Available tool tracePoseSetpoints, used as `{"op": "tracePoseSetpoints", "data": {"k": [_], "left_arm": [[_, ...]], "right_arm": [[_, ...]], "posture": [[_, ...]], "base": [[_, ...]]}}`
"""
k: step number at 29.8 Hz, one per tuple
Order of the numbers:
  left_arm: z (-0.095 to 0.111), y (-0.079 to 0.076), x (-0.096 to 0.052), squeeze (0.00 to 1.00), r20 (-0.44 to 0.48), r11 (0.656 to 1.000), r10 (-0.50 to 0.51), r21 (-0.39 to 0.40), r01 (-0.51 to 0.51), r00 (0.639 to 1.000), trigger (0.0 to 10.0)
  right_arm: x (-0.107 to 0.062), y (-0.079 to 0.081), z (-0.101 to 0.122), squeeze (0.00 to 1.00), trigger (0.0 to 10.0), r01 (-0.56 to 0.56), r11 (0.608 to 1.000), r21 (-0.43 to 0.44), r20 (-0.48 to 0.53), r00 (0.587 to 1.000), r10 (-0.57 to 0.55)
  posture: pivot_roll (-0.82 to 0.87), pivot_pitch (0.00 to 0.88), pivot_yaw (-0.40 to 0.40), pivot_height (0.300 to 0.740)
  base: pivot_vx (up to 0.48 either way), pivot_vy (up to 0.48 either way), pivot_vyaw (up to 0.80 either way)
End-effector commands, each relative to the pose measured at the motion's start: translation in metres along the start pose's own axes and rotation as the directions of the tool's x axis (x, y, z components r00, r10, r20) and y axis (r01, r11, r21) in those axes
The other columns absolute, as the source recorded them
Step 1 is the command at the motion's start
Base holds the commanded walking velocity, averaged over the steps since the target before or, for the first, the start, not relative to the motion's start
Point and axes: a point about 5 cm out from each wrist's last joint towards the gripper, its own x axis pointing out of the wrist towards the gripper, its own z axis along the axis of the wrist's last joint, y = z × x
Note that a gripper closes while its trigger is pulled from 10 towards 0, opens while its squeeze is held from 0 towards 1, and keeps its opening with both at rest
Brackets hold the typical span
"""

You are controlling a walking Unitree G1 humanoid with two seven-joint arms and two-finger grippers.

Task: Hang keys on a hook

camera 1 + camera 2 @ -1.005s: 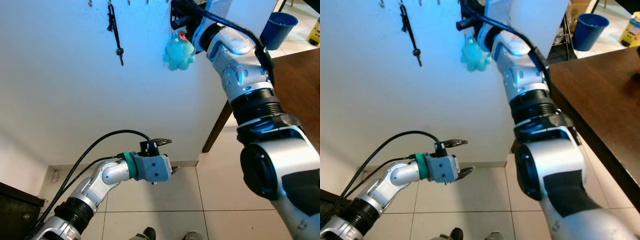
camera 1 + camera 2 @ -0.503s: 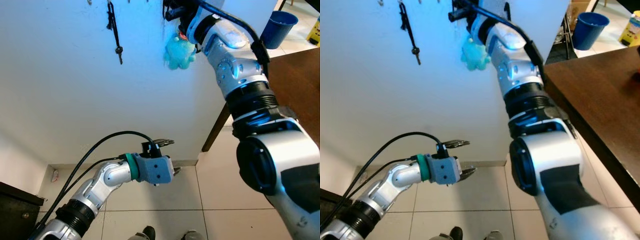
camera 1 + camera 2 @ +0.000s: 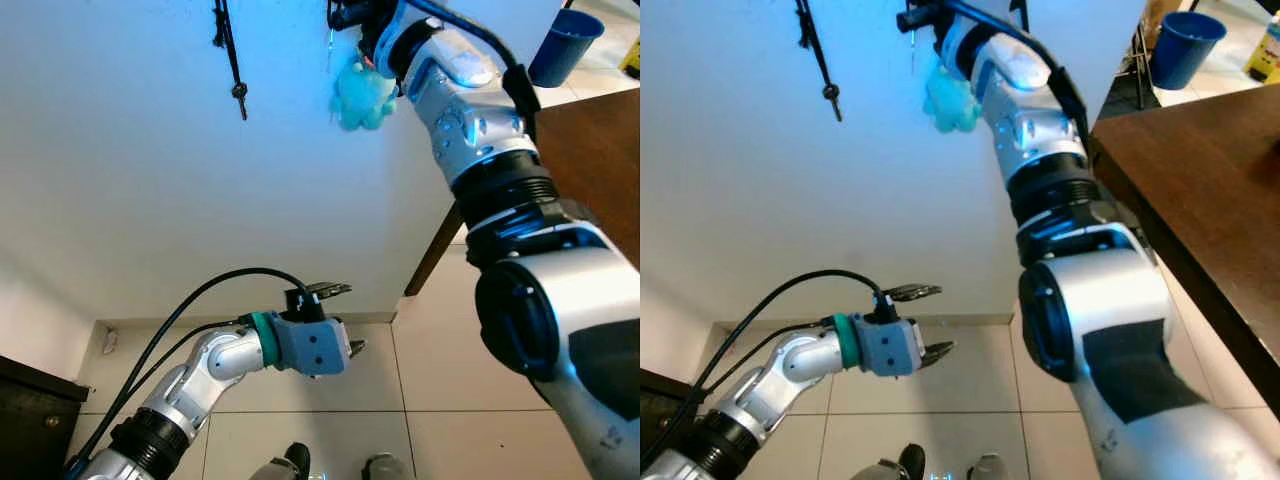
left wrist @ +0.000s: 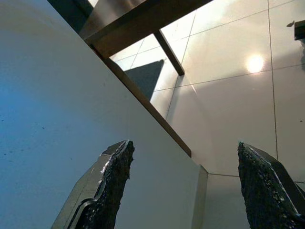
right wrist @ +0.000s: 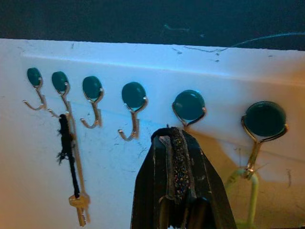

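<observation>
Right tool (image 5: pixel 177 143) pressed together on a thin ring just below the fifth hook (image 5: pixel 189 109), plush key fob (image 3: pixel 362 95) dangling from the sixth; left tool (image 3: pixel 340 318) spread, idle low; risk: ring slips past hook tip, keys drop.

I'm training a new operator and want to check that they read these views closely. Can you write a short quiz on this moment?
1. How many hooks are in the row on the wall in the right wrist view?
2. True or false: the left gripper is shut on a key.
3. The hanging key hangs from its hook by a cord of which colour? A black, B red, C white.

Key: 1. Six. 2. False: its fingers are open and hold nothing, low over the tiled floor. 3. A.
</observation>
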Motion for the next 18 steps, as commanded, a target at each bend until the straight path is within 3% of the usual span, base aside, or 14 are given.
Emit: {"op": "tracePoseSetpoints", "data": {"k": [1, 18], "left_arm": [[-0.0006, -0.0101, 0.0006, 1.0, -0.009, 0.999, -0.037, -0.007, 0.037, 0.999, 10.0], [0.0013, -0.0112, 0.0007, 1.0, -0.009, 0.999, -0.048, -0.005, 0.048, 0.999, 10.0]], "right_arm": [[0.0027, 0.0001, 0.0081, 0.0, 0.0, 0.003, 1.0, -0.005, 0.023, 1.0, -0.003], [0.0029, -0.0045, 0.0159, 0.0, 0.0, 0.022, 1.0, 0.003, 0.055, 0.998, -0.022]], "posture": [[-0.04, 0.187, 0.06, 0.74], [-0.05, 0.183, 0.065, 0.74]], "base": [[0.0, 0.0, 0.0], [0.0, 0.0, 0.0]]}}
